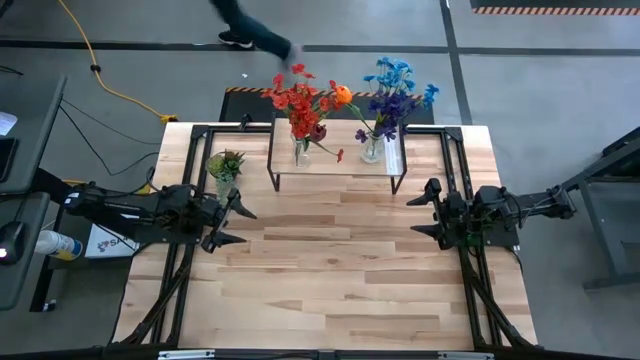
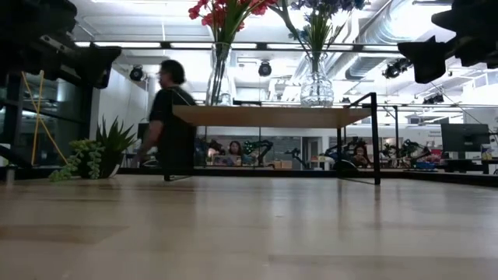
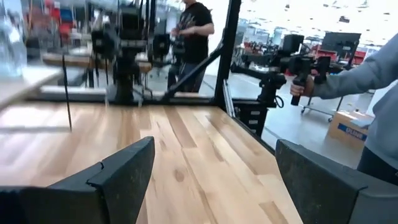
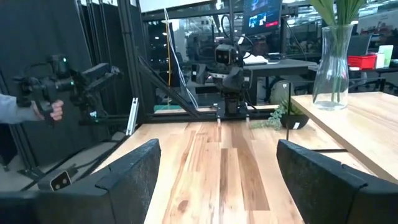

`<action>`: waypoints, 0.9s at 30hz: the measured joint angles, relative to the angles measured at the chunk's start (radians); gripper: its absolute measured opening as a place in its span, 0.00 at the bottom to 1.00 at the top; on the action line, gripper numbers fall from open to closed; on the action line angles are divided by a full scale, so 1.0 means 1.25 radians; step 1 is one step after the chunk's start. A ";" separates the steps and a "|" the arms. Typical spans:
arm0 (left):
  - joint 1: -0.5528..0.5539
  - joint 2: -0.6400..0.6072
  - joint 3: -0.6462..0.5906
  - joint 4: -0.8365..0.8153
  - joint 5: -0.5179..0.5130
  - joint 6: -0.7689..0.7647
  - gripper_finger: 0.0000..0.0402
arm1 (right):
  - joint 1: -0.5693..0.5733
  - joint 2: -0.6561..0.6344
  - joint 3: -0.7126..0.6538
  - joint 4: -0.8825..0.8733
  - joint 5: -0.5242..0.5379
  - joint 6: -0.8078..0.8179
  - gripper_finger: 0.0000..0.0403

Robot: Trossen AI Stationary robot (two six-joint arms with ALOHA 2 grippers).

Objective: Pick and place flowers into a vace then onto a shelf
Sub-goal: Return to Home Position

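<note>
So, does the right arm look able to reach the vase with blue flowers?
Probably yes: the open right end effector is near the shelf, with only bare tabletop between it and the vase with blue flowers.

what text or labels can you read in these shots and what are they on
None reads clearly.
Cardboard box, left wrist view: blue print, too blurred to read.
White box, high view: red print, partly hidden, unreadable.
Monitor, right wrist view: screen content too small to read.
</note>
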 joint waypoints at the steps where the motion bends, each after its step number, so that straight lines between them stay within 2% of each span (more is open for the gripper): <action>1: 0.000 0.000 0.000 -0.010 0.000 -0.014 0.91 | 0.000 0.000 0.000 0.003 0.000 0.003 0.77; 12: 0.000 0.000 -0.002 -0.105 -0.001 -0.028 0.91 | 0.000 0.000 0.000 0.008 0.000 0.075 0.77; 18: 0.000 0.000 -0.002 -0.108 -0.001 -0.028 0.91 | 0.000 0.000 0.000 0.007 0.000 0.148 0.77; 27: 0.000 0.000 -0.002 -0.107 -0.002 -0.028 0.91 | 0.000 0.000 0.000 -0.010 0.000 0.134 0.77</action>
